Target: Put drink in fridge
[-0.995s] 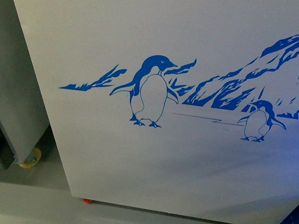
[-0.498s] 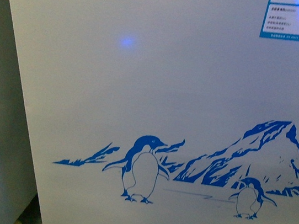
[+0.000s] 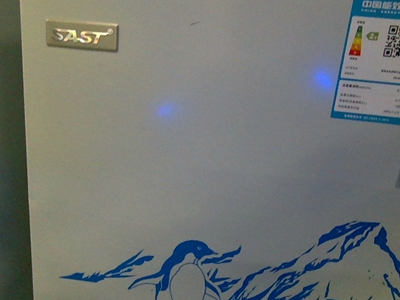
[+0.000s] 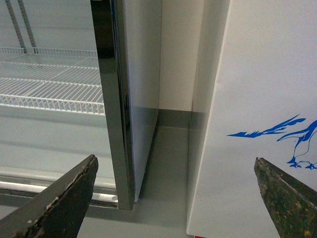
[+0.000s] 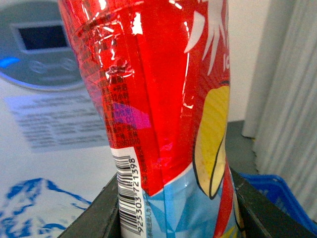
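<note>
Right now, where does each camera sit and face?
Front: robot's body, facing the fridge's white front and SAST badge; no arm shows.
Left wrist: left arm, past the open left gripper into the gap between cooler and fridge.
Right wrist: right arm, close on the red drink in the right gripper.
Shared: the fridge's blue picture.

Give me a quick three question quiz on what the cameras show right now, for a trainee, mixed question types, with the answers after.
1. Multiple choice: the drink held in the right gripper has a wrapper that is mostly A) red, B) green, C) black.
2. True or false: the left gripper is holding something.
3. Short answer: what brand name is on the metal badge on the fridge?
Key: 1 A. 2 False: it is open and empty. 3 SAST.
</note>
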You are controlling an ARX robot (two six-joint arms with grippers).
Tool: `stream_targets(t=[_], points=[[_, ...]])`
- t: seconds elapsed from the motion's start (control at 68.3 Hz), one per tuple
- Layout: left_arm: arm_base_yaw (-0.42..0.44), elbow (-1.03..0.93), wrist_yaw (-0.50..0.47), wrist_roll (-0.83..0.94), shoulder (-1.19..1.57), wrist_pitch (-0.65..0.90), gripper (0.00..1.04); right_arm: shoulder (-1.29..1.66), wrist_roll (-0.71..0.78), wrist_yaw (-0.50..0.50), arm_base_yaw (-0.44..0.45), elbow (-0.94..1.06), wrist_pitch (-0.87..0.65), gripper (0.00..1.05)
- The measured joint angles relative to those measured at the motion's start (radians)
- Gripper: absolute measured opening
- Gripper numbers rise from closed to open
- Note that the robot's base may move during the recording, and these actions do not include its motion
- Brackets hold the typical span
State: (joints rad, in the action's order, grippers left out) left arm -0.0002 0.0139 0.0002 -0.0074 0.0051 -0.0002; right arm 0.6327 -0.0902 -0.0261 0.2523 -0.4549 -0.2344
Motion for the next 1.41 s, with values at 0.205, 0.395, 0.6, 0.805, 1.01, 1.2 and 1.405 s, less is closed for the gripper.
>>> stream_targets(t=[0.205, 0.395, 0.6, 0.805, 1.01, 1.2, 1.405], points=[[0.0, 0.0, 0.0, 0.0, 0.0, 0.0, 0.97, -0.155, -0.059, 0.183, -0.158, 0.048, 0.055, 0.43], [0.0, 0.0, 0.0, 0.0, 0.0, 0.0, 0.97, -0.274, 0.067, 0.656, -0.687, 0.098, -0.064, 0.43], [0.0, 0.0, 0.0, 0.0, 0.0, 0.0, 0.97, -0.24, 0.251, 0.8, -0.855, 0.164, -0.259, 0.43], [0.0, 0.0, 0.0, 0.0, 0.0, 0.0, 0.97, -0.246, 0.352, 0.849, -0.787, 0.209, -0.359, 0.43], [0.0, 0.0, 0.0, 0.0, 0.0, 0.0, 0.97, -0.254, 0.44, 0.857, -0.679, 0.224, -0.437, 0.43], [0.0, 0.0, 0.0, 0.0, 0.0, 0.0, 0.97, -0.28, 0.473, 0.855, -0.539, 0.227, -0.392, 0.43], [0.0, 0.0, 0.0, 0.0, 0.0, 0.0, 0.97, -0.297, 0.437, 0.882, -0.529, 0.228, -0.329, 0.43]])
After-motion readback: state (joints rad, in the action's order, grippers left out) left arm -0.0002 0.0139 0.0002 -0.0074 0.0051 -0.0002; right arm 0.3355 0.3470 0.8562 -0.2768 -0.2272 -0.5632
